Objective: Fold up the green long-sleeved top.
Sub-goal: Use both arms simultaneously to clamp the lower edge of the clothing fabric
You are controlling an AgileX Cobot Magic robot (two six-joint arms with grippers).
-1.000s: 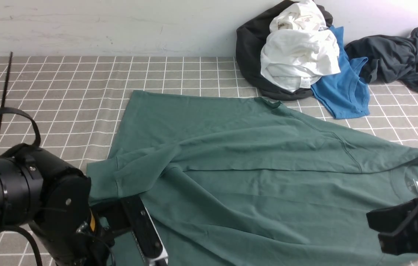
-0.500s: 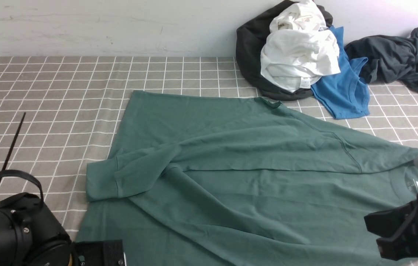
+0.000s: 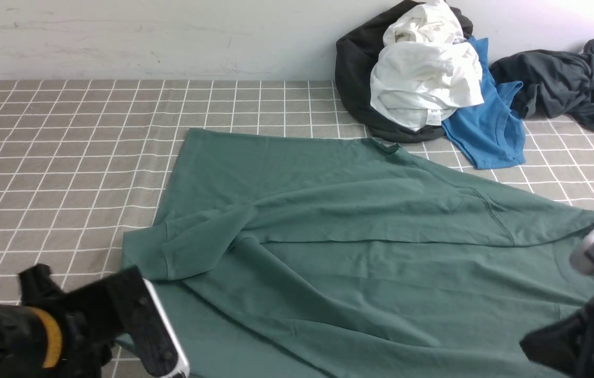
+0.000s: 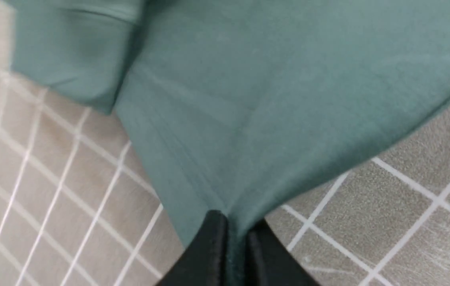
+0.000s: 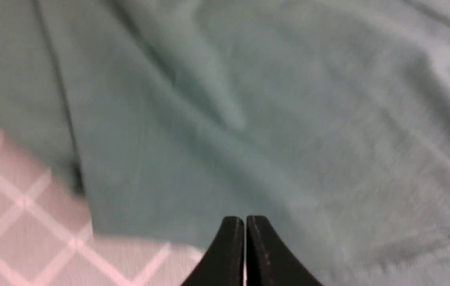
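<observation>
At the near-left hem, the left hand point(image 4: 236, 224) pinches the green top point(image 3: 360, 220).

The left gripper point(image 4: 236, 227) is clamped on a corner of the green long-sleeved top point(image 4: 249, 79), whose cloth fans out away from it over the grey, white-checked tablecloth point(image 4: 408, 206) showing on both sides of the gripper.

One green top point(image 3: 360, 252) — one blue T-shirt point(image 3: 486, 131), one black garment point(image 3: 354, 79), one charcoal-grey garment point(image 3: 559, 79), one white bundle point(image 3: 423, 79).
</observation>
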